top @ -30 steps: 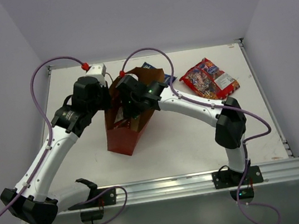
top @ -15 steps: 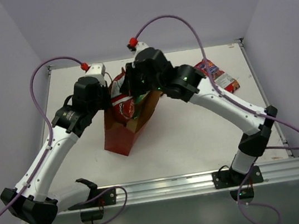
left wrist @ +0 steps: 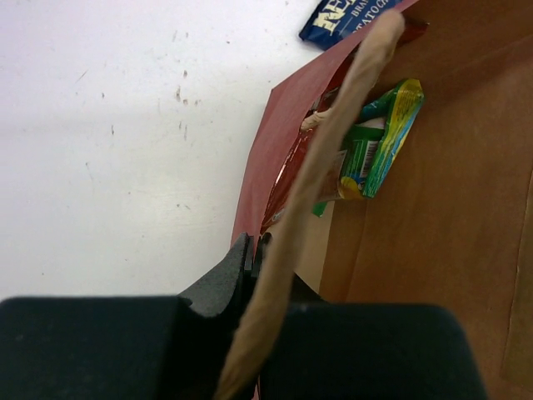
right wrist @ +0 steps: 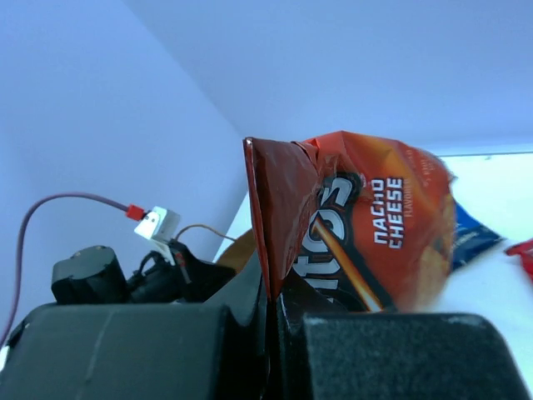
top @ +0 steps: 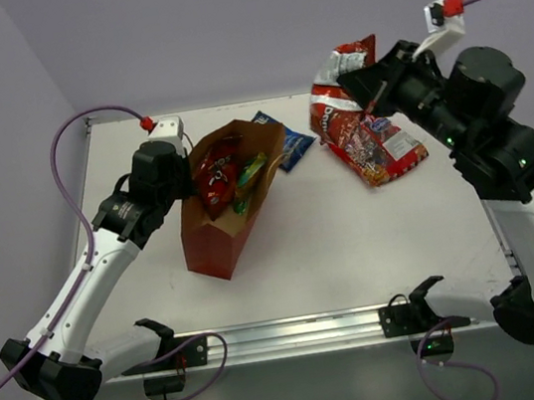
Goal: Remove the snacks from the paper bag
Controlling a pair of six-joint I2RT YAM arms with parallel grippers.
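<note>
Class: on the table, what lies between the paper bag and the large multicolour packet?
The blue packet, close beside the paper bag; bare table from there to the multicolour packet. The top view shows it.

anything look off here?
Only the paper bag: it leans toward the far right rather than standing square, its rim pinched by the left gripper. Nothing spilled or torn that I can see.

The paper bag [top: 209, 249] hides the lower parts of the red packet [top: 212, 180] and green packet [top: 249, 172] inside. The left wrist view cuts off the blue packet [left wrist: 350, 18] and blurs the cord handle [left wrist: 333, 158]; the right tool [right wrist: 271, 296] covers the bottom of the chip bag [right wrist: 375, 242].
</note>
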